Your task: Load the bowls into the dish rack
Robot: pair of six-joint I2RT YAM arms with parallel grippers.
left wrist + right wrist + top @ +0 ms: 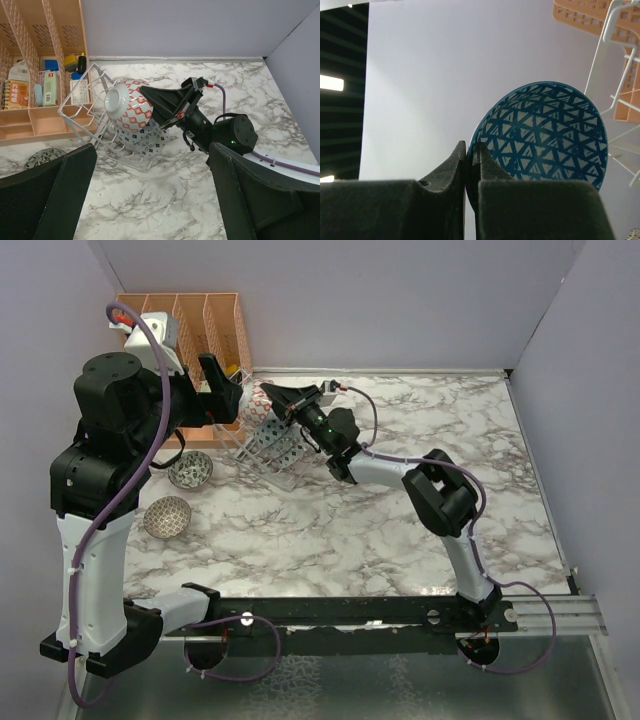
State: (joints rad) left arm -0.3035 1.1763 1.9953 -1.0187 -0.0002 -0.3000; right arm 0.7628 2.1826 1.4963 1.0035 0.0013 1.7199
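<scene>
My right gripper [278, 402] is shut on the rim of a bowl [131, 106], red-meshed outside with a white foot. The right wrist view shows its blue triangle-patterned inside [545, 132] pinched at the gripper [471, 150]. The bowl is held on edge above the wire dish rack [80, 107], which looks tilted. A white bowl with dark diamonds [146, 141] lies in the rack below it. A dark grey-white bowl [190, 471] and a tan bowl [167, 517] sit on the table at left. My left gripper [150, 200] is open and empty, raised beside the rack [268, 452].
The orange plastic organiser [190, 330] with small packets stands against the back wall just behind the rack; it also shows in the left wrist view [30, 117]. Grey walls close the back and both sides. The marble table [420, 520] extends to the right.
</scene>
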